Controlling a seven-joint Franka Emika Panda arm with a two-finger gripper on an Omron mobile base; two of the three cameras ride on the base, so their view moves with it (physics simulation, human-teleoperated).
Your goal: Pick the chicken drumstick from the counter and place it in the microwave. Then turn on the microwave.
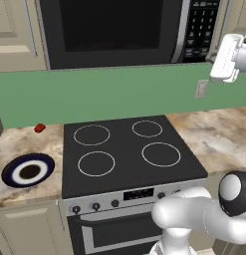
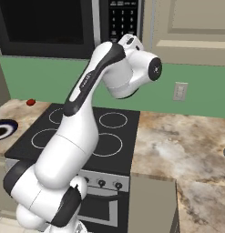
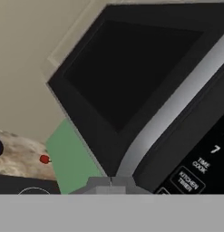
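Facing the closed microwave [image 3: 131,77] near its keypad [image 3: 199,167], we should seek the drumstick, unseen on the worktop [image 1: 214,134]; our hand is empty.

The microwave [image 1: 114,32] hangs above the stove [image 1: 129,152]; its keypad [image 1: 200,30] sits right of the door; the surface [image 1: 221,137] flanks the stove; a plate [image 1: 28,170] lies left of the stove, a small object [image 1: 39,128] behind it.
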